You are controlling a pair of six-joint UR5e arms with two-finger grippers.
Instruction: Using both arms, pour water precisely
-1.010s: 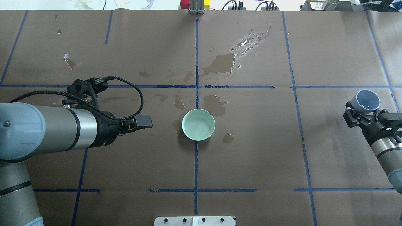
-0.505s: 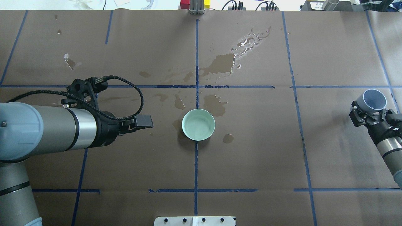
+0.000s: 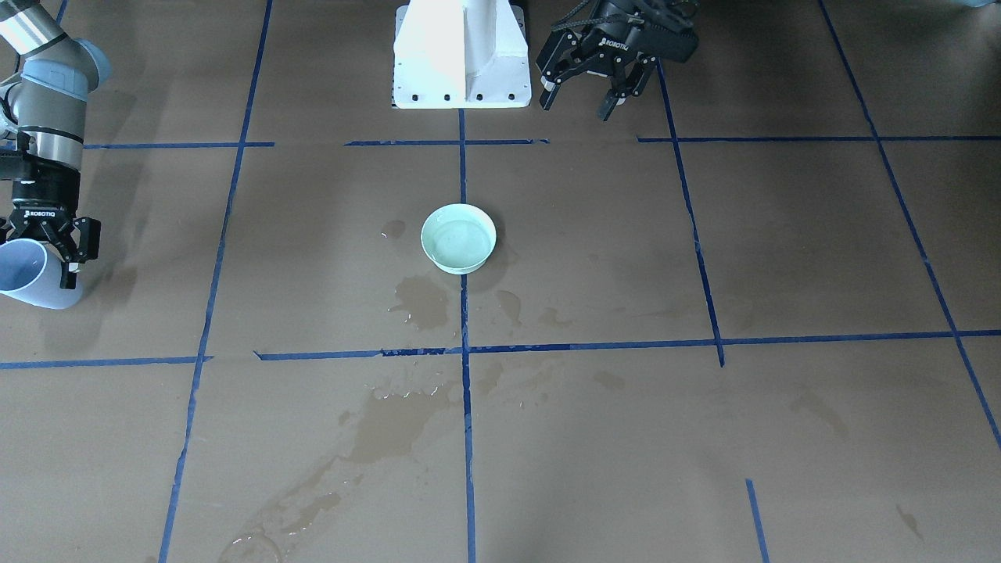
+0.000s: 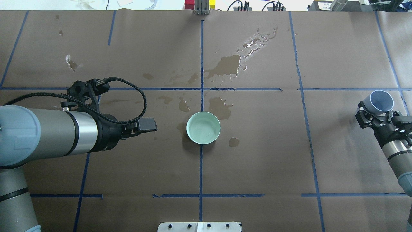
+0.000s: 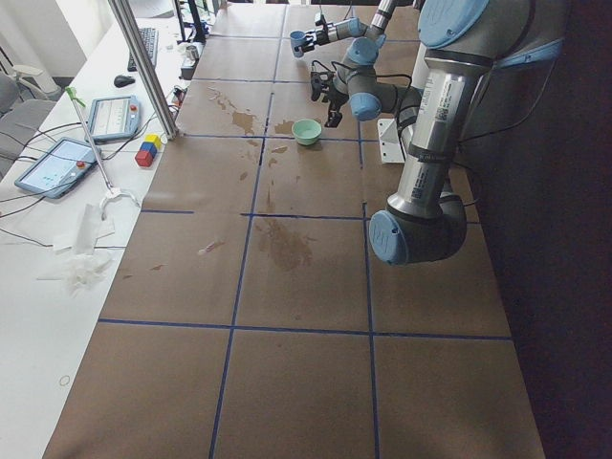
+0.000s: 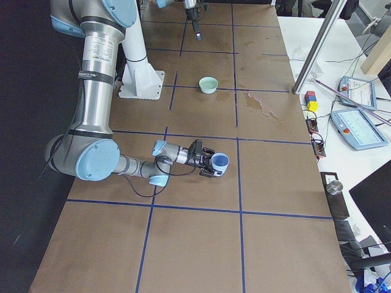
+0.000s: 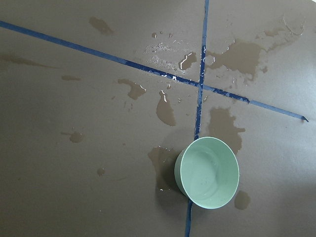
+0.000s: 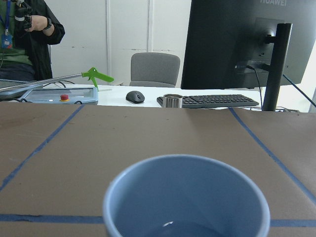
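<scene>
A pale green bowl [image 4: 203, 128] [image 3: 458, 238] [image 7: 209, 173] stands at the table's middle with a shallow glossy layer of water [image 3: 457, 242] in it. My right gripper [image 4: 376, 111] [image 3: 47, 249] is shut on a blue-grey cup [image 4: 381, 100] [image 3: 30, 275] [image 6: 220, 162] far out to the right, tilted slightly off upright. In the right wrist view a little water [image 8: 170, 226] glints at the bottom of the cup [image 8: 187, 197]. My left gripper [image 3: 580, 98] [image 4: 147, 124] hangs open and holds nothing, to the left of the bowl and apart from it.
Wet stains and small puddles [image 4: 227, 66] spread over the brown paper beyond the bowl and beside it [image 4: 234, 141]. Blue tape lines cross the table. The white pedestal [image 3: 461, 55] stands at the robot's side. A person [image 8: 24, 34], a monitor [image 8: 247, 39] and a keyboard lie past the far edge.
My right gripper has carried the cup a little to the right and farther out. The left arm has barely shifted; the bowl has stayed put.
</scene>
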